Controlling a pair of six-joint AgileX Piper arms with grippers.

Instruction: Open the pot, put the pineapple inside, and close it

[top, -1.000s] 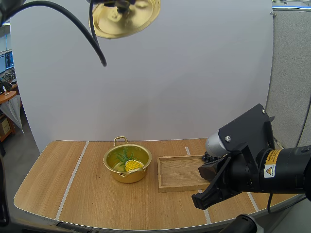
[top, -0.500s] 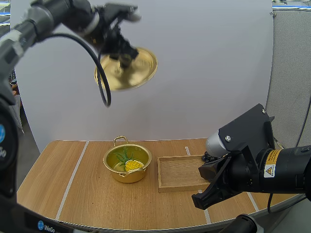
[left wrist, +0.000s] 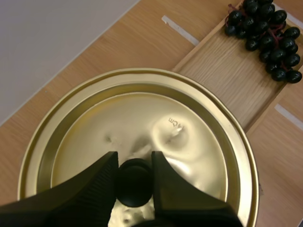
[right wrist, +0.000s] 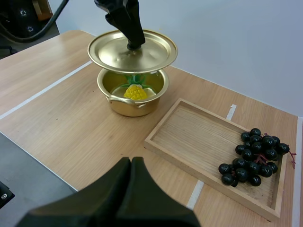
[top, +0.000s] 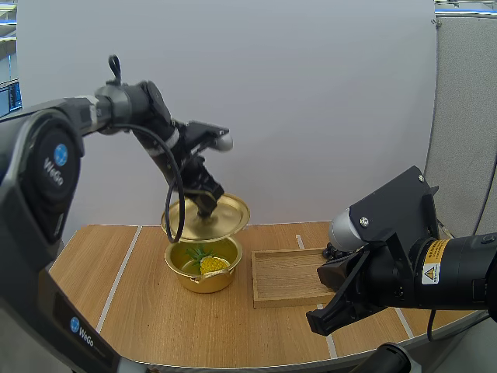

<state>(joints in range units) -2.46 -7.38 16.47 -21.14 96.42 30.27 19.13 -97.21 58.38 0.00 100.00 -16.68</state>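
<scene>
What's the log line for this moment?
left gripper: fingers shut on lid knob | lid: above pot, not seated | pineapple: in pot | right gripper: shut, empty, by wooden tray

In the high view my right arm (top: 404, 260) blocks the near right corner of the wooden tray (top: 281, 273) and whatever lies at its right end, while the lid (top: 206, 217) covers the far rim of the pot (top: 203, 278) and the leaf tips of the pineapple (top: 213, 265). In my left wrist view I cannot see anything under the lid. The left gripper (left wrist: 134, 163) masks both sides of the knob (left wrist: 134, 184), and the bunch of grapes (left wrist: 265, 38) runs off the frame's edge.
</scene>
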